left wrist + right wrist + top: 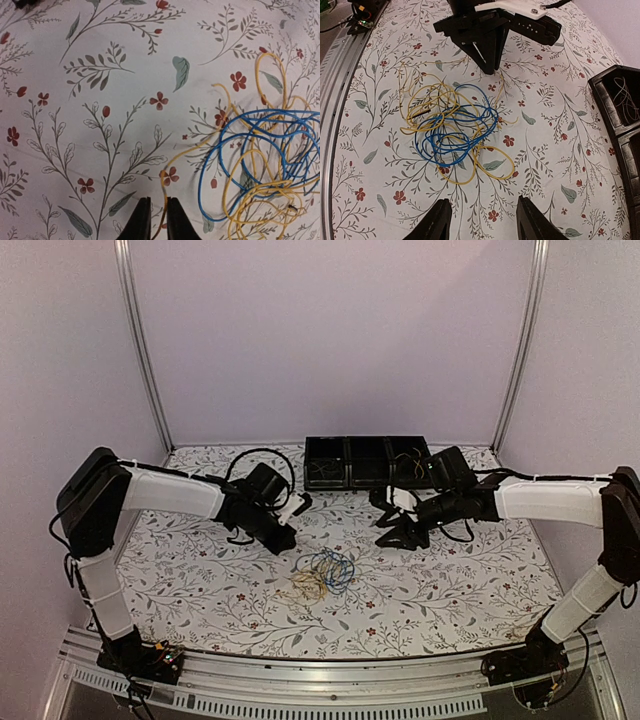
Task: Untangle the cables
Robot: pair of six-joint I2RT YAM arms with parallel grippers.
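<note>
Your cables lie in one loose tangle near the middle of the bench, on its flowered cloth, between the two arms and slightly nearer to you than either claw. The tangle is mostly yellow strands wound through blue loops, with a few yellow ends trailing out onto the cloth.

Your left claw points down at the tangle's edge, close to the cloth. Its jaws are drawn close, leaving only a narrow gap. One yellow end runs out of the heap and into that gap. You cannot tell from these views whether the jaws actually pinch it or merely stand on either side of it.

Your right claw is on the opposite side of the heap, clear of it. Its fingers are partly open with nothing between them.

A black tray with several compartments sits at the far edge of the bench, well apart from the tangle. A thin pale wire lies in one compartment.
</note>
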